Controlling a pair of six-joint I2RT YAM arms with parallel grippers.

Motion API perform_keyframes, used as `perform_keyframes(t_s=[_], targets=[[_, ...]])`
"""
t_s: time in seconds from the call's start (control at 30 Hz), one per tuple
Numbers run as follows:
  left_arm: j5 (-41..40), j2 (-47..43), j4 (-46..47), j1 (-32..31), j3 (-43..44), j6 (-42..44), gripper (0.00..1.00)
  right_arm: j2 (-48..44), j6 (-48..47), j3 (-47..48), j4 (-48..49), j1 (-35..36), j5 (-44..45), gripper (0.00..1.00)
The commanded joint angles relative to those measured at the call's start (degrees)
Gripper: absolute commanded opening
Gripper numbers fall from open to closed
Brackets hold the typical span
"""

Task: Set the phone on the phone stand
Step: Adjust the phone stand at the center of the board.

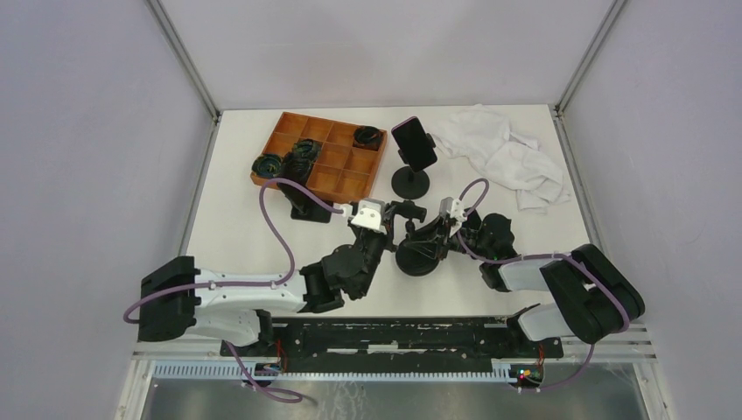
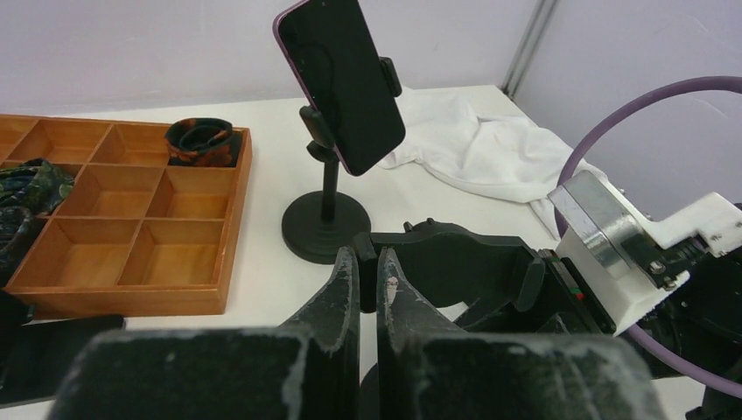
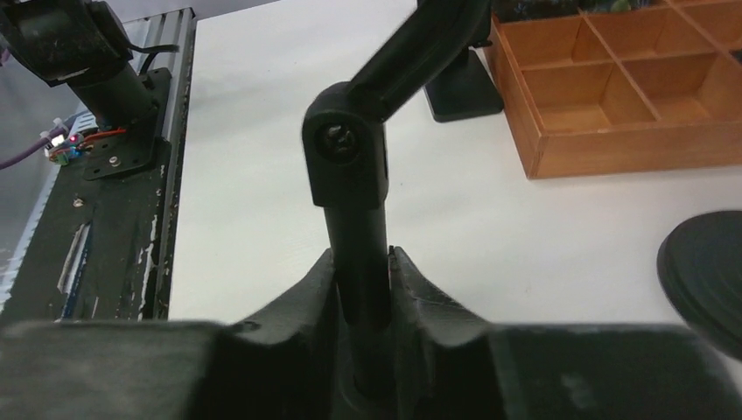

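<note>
Wooden tray (image 1: pixel 343 163) sits far left of centre with black odds in a few compartments. It's not part of the job.

Left gripper (image 2: pixel 367 262) is clenched, tips butted against the cradle head of a second stand (image 1: pixel 418 255) mid-table (image 1: pixel 254 236). Can't tell if it pinches an edge of the cradle or just bears on it. My read: it's there to set or steady the head angle.

Behind that, the phone (image 1: pixel 414 143) sits clamped in the phone stand (image 1: pixel 410 183), face tilted, base flat between tray and cloth. The task's thing looks already seated. Neither gripper touches it.

Right gripper (image 3: pixel 362 267) grasps the second stand's pole just below the hinge knuckle, one finger on each side. The low grip is probably there to stop the base skating while the other arm works the head.

White cloth (image 1: pixel 503 153) lies crumpled far right, near the phone stand. No contact that I can see.

Both arms are on the spare stand, so placement reads as done. Risk: the two bases sit near each other, so a swing of the spare could clip the loaded one.
</note>
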Motion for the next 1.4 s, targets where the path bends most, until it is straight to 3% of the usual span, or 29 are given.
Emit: perform_keyframes(t_s=[0.0,0.17,0.27,0.47,0.67,1.37], targets=[[-3.3,1.5,16.9,-2.5,3.5,3.0,0.02,0.5,1.2,0.8,-6.3,-2.1,6.3,0.39],[-6.6,4.6,21.7,-2.4,4.7,9.5,0.02,-2.4,-3.1,1.6,-8.2,-2.6,2.2,0.72],[-8.0,5.6,25.1,-2.2,4.7,14.1,0.02,-5.4,-8.6,3.2,-14.6,-3.9,-0.1,0.82],[-9.7,5.7,25.3,-0.8,4.5,16.6,0.02,-10.4,-24.0,11.1,-37.6,-9.3,-5.1,0.88],[-10.9,4.4,22.2,0.7,2.5,14.5,0.02,-15.5,-30.0,13.2,-46.8,-14.3,-7.6,0.89],[-9.5,3.1,1.1,6.0,2.2,-1.4,0.02,-17.3,-32.0,13.4,-49.4,-17.1,-7.6,0.90]])
